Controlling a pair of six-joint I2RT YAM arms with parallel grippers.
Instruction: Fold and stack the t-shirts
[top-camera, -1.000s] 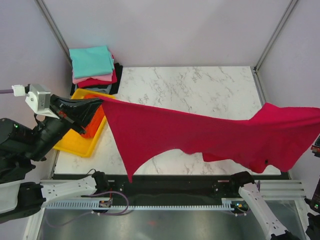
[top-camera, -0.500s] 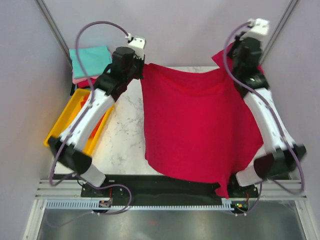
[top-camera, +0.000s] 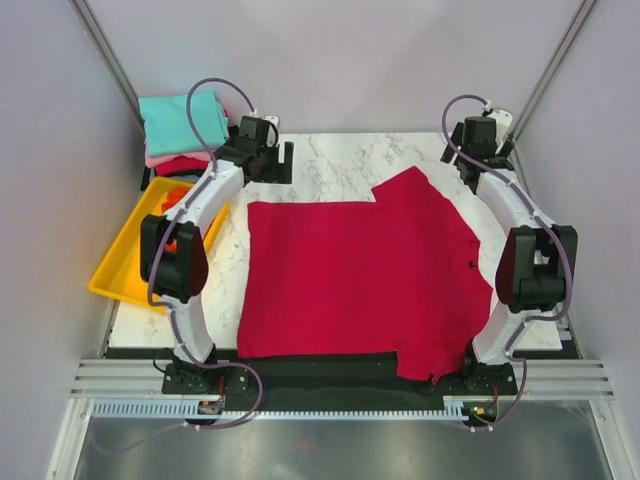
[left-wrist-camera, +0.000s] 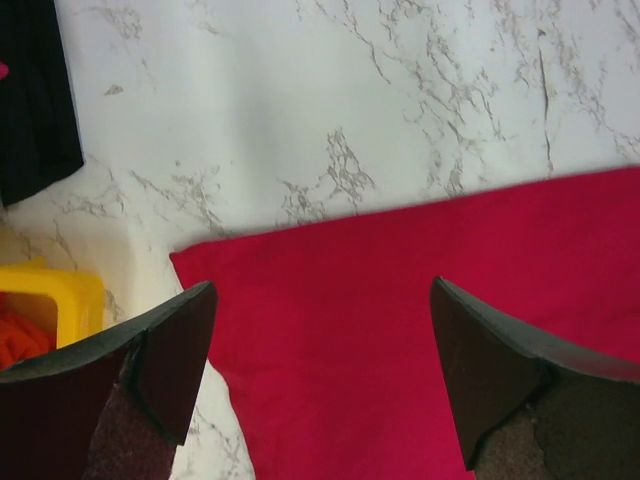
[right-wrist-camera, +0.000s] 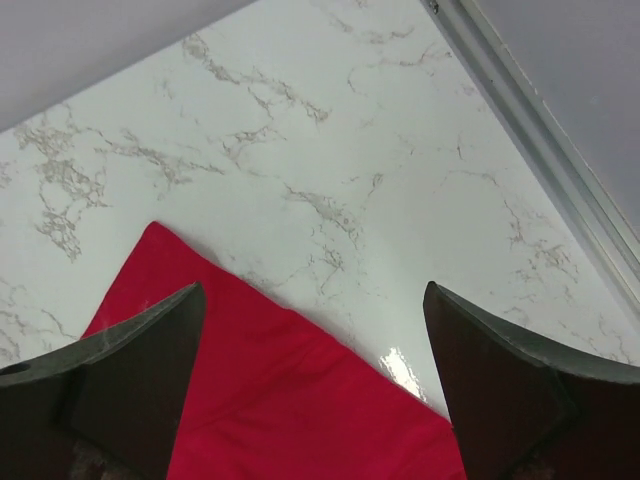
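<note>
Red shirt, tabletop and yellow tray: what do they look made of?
Red shirt: soft matte cloth, probably cotton; it lies limp with wavy edges.
Tabletop: glossy white marble-look slab with grey veins and a glare spot; stone or laminate, unclear.
Tray: smooth rigid yellow plastic, seemingly.

The left arm (top-camera: 208, 200) hides most of the orange t-shirt (top-camera: 170, 197) in the yellow tray (top-camera: 115, 272).

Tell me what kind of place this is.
Probably a robotics lab cell: two arms bolted to a metal frame, plain panel walls enclosing a marble-look table, a crimson t-shirt spread flat.
</note>
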